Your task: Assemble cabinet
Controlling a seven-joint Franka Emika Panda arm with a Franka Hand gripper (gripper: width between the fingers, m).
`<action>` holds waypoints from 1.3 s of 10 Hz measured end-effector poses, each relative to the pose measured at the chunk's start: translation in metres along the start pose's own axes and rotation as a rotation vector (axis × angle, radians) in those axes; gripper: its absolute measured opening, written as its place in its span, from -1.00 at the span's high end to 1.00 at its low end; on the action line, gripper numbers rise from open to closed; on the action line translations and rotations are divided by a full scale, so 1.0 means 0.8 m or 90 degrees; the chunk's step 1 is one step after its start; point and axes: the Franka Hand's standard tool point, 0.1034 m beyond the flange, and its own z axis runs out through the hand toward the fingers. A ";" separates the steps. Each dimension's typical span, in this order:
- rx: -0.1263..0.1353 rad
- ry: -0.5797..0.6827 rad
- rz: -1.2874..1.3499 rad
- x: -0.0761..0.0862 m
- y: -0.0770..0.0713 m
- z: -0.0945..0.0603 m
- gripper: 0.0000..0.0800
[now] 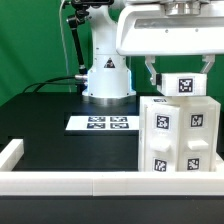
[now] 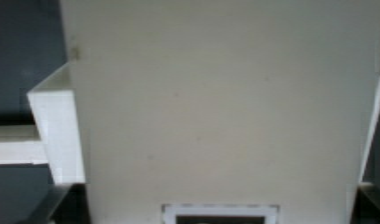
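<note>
Exterior view, item one: cabinet (image 1: pixel 178 135), white and boxy, upright on the black table (image 1: pixel 50 125) at the exterior view's right, just behind the front border rail (image 1: pixel 110 184). Black-and-white tags show on the faces turned to the camera. Body and panels read as one closed block, and a smaller tagged top part (image 1: pixel 186 88) is held in the gripper just above it, roughly level.

Wrist view, same item: one broad plain face of the held top part fills most of the frame, with a tag (image 2: pixel 222 212) partly in frame and a white side piece (image 2: pixel 54 130) projecting beside it.

Item two: gripper (image 1: pixel 180 78), directly above the cabinet, fingers spread wide and standing either side of the top part. They hold it.

Item three: marker board (image 1: pixel 104 123), flat on the table, well apart from the cabinet and in front of the robot base (image 1: pixel 107 75).

Progress, as a judgement: late stage. Done: box body standing, panels on, top part nearly in place. No loose part shows on the table. Left: probably seating or fastening the top part, then letting go; the hidden far sides cannot be checked
</note>
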 end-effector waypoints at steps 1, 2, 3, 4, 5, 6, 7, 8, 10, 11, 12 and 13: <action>0.000 0.000 0.000 0.000 0.000 0.000 -0.40; 0.000 0.000 0.004 0.000 0.000 0.000 -0.40; 0.000 0.000 0.007 0.000 0.000 0.000 -0.40; 0.000 0.000 0.006 0.000 0.000 0.000 -0.40; 0.001 0.000 0.025 0.000 0.000 0.000 -0.40; 0.002 -0.001 0.093 0.000 -0.001 0.000 -0.40; 0.002 -0.001 0.126 0.000 -0.001 0.000 -0.40; 0.003 -0.001 0.161 0.000 -0.002 0.000 -0.40; 0.007 -0.003 0.236 -0.001 -0.003 0.000 -0.40; 0.013 -0.003 0.313 -0.001 -0.004 0.000 -0.40; 0.016 -0.003 0.380 -0.001 -0.005 0.000 -0.40; 0.020 0.001 0.453 -0.002 -0.007 -0.001 -0.40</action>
